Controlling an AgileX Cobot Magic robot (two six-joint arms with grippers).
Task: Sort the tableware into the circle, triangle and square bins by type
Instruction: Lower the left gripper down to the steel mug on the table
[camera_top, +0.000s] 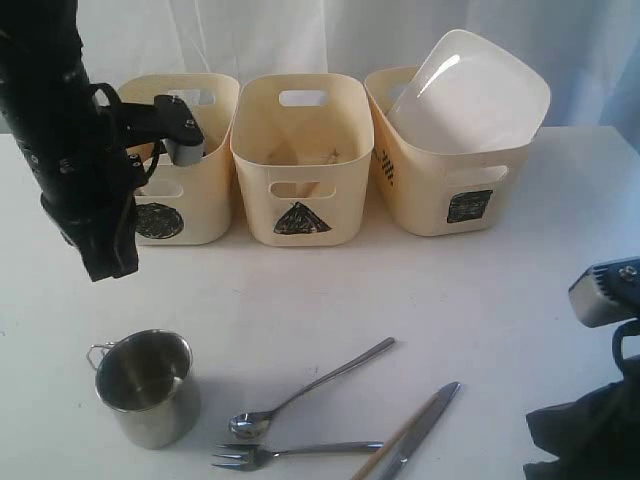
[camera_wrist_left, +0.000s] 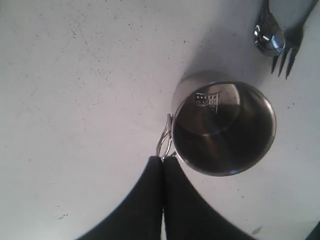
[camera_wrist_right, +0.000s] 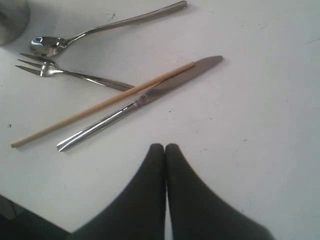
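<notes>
Three bins (camera_top: 256, 170), one mug (camera_top: 150, 388), one spoon (camera_wrist_right: 50, 45), fork (camera_wrist_right: 46, 71), knife (camera_wrist_right: 167, 81), perhaps one chopstick (camera_wrist_right: 100, 105).

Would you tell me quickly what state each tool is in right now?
Left tool: closed, holding nothing, tips beside the steel mug's handle.
Right tool: closed, holding nothing, near the knife.

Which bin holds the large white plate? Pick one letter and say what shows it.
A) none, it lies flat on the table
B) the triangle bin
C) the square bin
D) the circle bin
C: the white plate sits tilted in the rightmost bin, whose front carries the black square mark.
</notes>
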